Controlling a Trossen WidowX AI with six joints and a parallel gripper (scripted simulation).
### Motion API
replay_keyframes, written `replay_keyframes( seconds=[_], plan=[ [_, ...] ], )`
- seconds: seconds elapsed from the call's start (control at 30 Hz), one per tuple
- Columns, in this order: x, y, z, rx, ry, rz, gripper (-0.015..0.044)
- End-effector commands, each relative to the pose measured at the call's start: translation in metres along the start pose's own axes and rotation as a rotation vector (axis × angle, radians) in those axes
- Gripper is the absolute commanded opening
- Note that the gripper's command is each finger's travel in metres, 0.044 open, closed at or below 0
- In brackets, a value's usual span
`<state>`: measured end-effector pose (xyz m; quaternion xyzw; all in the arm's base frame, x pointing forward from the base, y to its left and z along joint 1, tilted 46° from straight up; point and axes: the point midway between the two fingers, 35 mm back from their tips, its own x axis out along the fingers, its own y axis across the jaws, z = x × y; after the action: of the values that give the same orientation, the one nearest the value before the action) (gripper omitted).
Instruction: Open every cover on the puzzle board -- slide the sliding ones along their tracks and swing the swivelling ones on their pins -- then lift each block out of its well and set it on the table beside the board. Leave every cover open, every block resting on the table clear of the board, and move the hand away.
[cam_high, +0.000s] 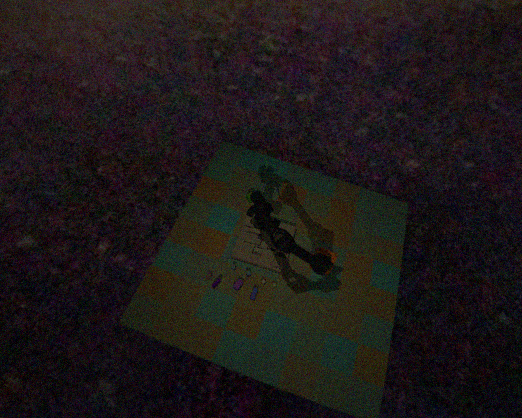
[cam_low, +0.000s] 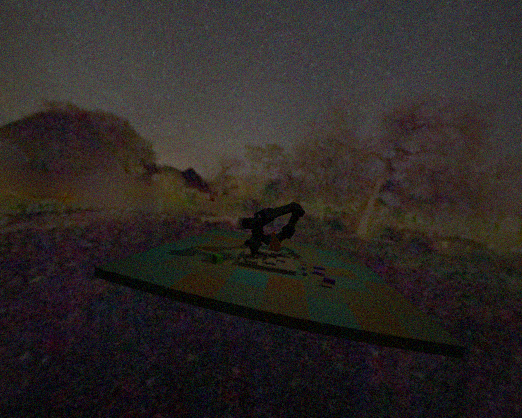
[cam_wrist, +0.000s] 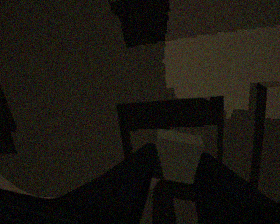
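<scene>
Claw (cam_high: 260, 220) (cam_low: 253, 249) (cam_wrist: 175, 157): clamped on a pale piece (cam_wrist: 181, 162), blocky and matt; knob or block, I cannot tell; the grip seems meant to steady it for a pull.
Board (cam_high: 250, 254) (cam_low: 269, 269): pale, flat, thin dark grooves, partly under the arm; cover positions unreadable.
Loose blocks: purple (cam_high: 216, 281), magenta (cam_high: 238, 284) and blue (cam_high: 254, 293), at the board's seven o'clock; set apart, presumably to stay clear.
Green block (cam_high: 248, 196) (cam_low: 216, 258): towards eleven o'clock, on the table (cam_high: 300, 345) (cam_low: 280, 312).
</scene>
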<state>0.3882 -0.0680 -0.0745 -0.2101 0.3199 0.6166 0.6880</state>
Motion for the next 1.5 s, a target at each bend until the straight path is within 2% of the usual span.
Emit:
replay_keyframes(
  seconds=[0.0,0.6,1.23,1.47],
  plan=[
    [-0.006,-0.001,0.0,-0.005,0.005,-0.001,0.008],
    [-0.028,0.0,0.0,-0.003,0.003,-0.002,0.008],
    [-0.076,0.001,0.0,-0.002,0.005,-0.001,0.008],
    [-0.078,0.005,-0.021,-0.001,0.01,-0.003,0.008]
  ],
)
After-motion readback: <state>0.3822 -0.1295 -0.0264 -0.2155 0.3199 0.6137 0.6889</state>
